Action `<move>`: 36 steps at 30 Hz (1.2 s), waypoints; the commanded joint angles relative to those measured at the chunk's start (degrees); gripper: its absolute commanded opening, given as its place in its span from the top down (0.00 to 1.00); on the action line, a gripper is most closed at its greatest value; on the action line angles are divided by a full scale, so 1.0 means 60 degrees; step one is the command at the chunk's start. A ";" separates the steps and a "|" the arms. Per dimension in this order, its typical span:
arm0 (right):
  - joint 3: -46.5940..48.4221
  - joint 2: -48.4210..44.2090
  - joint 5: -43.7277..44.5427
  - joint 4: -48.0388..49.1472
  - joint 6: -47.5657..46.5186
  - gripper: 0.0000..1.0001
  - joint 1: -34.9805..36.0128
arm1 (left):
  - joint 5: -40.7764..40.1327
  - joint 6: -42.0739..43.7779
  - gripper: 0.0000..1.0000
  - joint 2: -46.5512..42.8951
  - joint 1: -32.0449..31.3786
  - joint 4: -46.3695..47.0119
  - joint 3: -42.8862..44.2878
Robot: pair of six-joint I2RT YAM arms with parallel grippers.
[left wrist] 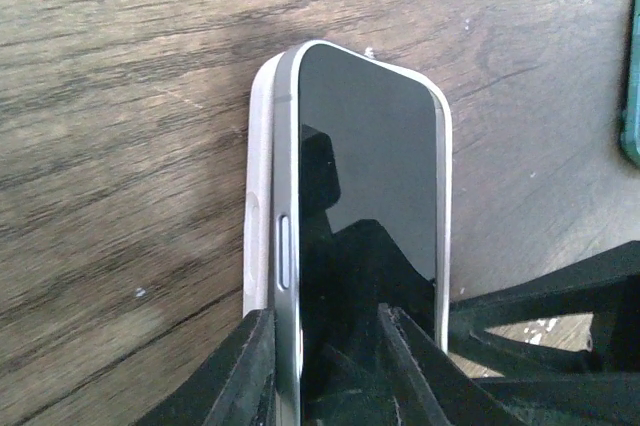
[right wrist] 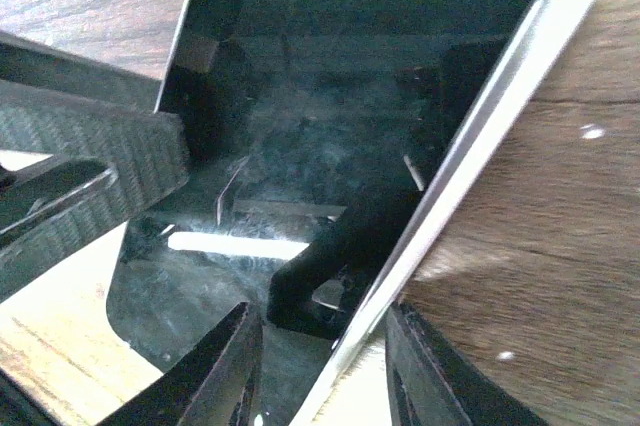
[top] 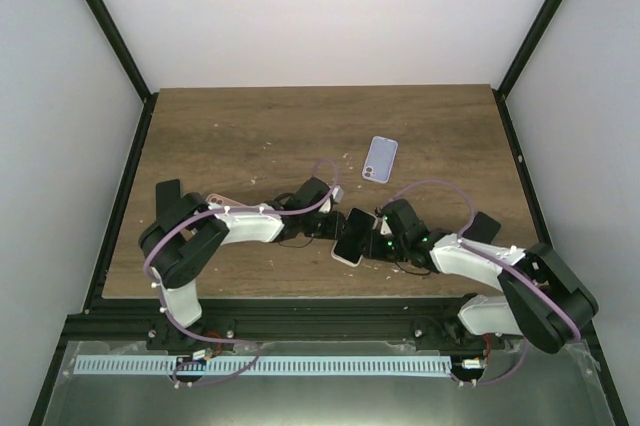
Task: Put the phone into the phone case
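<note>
Black jaws of the left gripper (left wrist: 322, 351) straddle the left long edge of the phone (left wrist: 365, 196), and the right gripper (right wrist: 320, 346) brackets its opposite rim; whether either pinches, I cannot tell. The phone lies near the front edge of the tabletop (left wrist: 120, 96), its right side sunk in the white case (left wrist: 258, 206), its buttoned rail apparently proud. Press that rail down evenly, bracing the case. Farther back, a lavender slab (top: 380, 158) lies well apart.

My wood table (top: 250, 126) — one lilac slab (top: 380, 159), phone or case, can't tell which, lies flat right of ctr toward the far edge; white specks (top: 268, 149) scattered nr it.
</note>
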 commanded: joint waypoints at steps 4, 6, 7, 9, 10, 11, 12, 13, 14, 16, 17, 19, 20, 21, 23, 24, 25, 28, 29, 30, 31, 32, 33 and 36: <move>0.0160 -0.1020 0.0977 -0.0839 0.0281 0.68 -0.0554 | 0.0695 -0.0340 0.59 -0.0268 -0.0150 0.0088 -0.0246; 0.0159 -0.1123 0.1047 -0.0894 0.0286 0.69 -0.0831 | 0.0796 -0.0398 0.55 -0.0242 -0.0101 0.0095 -0.0078; 0.0147 -0.1119 0.1008 -0.0864 0.0283 0.70 -0.0967 | 0.0700 -0.0377 0.55 -0.0185 -0.0081 -0.0039 0.0065; 0.0131 -0.1013 0.0812 -0.0690 0.0267 0.71 -0.1162 | 0.0370 -0.0230 0.55 0.0006 -0.0071 -0.0461 0.0418; 0.0162 -0.0904 0.0743 -0.0652 0.0286 0.71 -0.1217 | 0.0251 -0.0145 0.55 0.0119 -0.0063 -0.0636 0.0588; 0.0215 -0.0788 0.0723 -0.0647 0.0314 0.72 -0.1252 | 0.0163 -0.0065 0.55 0.0247 -0.0045 -0.0769 0.0730; 0.0262 -0.0702 0.0730 -0.0646 0.0367 0.72 -0.1262 | 0.0115 0.0018 0.55 0.0342 -0.0043 -0.0821 0.0857; 0.0286 -0.0640 0.0799 -0.0648 0.0427 0.73 -0.1276 | 0.0085 0.0091 0.55 0.0423 -0.0030 -0.0833 0.0914; 0.0289 -0.0605 0.0792 -0.0599 0.0506 0.73 -0.1290 | 0.0063 0.0177 0.55 0.0484 -0.0014 -0.0810 0.0952; 0.0212 -0.0594 0.0711 -0.0360 0.0621 0.73 -0.1292 | 0.0152 0.0348 0.59 0.0577 -0.0020 -0.0748 0.1026; 0.0159 -0.0570 0.0670 -0.0198 0.0640 0.73 -0.1292 | 0.0251 0.0399 0.63 0.0608 -0.0024 -0.0672 0.1038; 0.0138 -0.0394 0.0607 0.0082 0.0656 0.74 -0.1292 | 0.0318 0.0438 0.70 0.0681 -0.0022 -0.0616 0.1066; 0.0148 -0.0261 0.0512 0.0199 0.0622 0.74 -0.1292 | 0.0301 0.0434 0.74 0.0711 -0.0026 -0.0628 0.1083; 0.0156 -0.0081 0.0397 0.0366 0.0580 0.75 -0.1292 | 0.0282 0.0438 0.77 0.0753 -0.0013 -0.0653 0.1098; 0.0036 0.0082 0.0150 0.0832 0.0514 0.75 -0.1298 | 0.0414 0.0422 0.85 0.0830 -0.0033 -0.0582 0.1086; -0.0011 0.0158 -0.0023 0.1124 0.0456 0.75 -0.1293 | 0.0531 0.0381 0.88 0.0859 -0.0058 -0.0455 0.1054; -0.0014 0.0246 -0.0166 0.1320 0.0402 0.75 -0.1292 | 0.0644 0.0340 0.90 0.0900 -0.0092 -0.0353 0.1036; 0.0150 0.0565 -0.0335 0.1437 0.0202 0.75 -0.1292 | 0.0723 0.0220 0.91 0.0939 -0.0179 -0.0531 0.1068; 0.0208 0.0595 -0.0305 0.1414 0.0112 0.75 -0.1291 | 0.0570 0.0096 0.92 0.0847 -0.0146 -0.0796 0.1032; 0.0261 0.0612 -0.0254 0.1364 0.0011 0.75 -0.1292 | 0.0463 -0.0042 0.92 0.0704 -0.0054 -0.0952 0.0940; 0.0321 0.0583 -0.0205 0.1268 -0.0073 0.75 -0.1292 | 0.0471 -0.0149 0.91 0.0476 0.0051 -0.0920 0.0729; 0.0385 0.0515 -0.0152 0.1084 -0.0137 0.74 -0.1292 | 0.0542 -0.0289 0.88 0.0205 0.0154 -0.0786 0.0446; 0.0422 0.0387 -0.0145 0.0896 -0.0174 0.74 -0.1292 | 0.0649 -0.0424 0.83 -0.0048 0.0260 -0.0632 0.0080; 0.0445 -0.0313 -0.0203 0.0390 -0.0028 0.69 -0.1294 | 0.0929 -0.0667 0.74 -0.0625 0.0381 -0.0435 -0.0337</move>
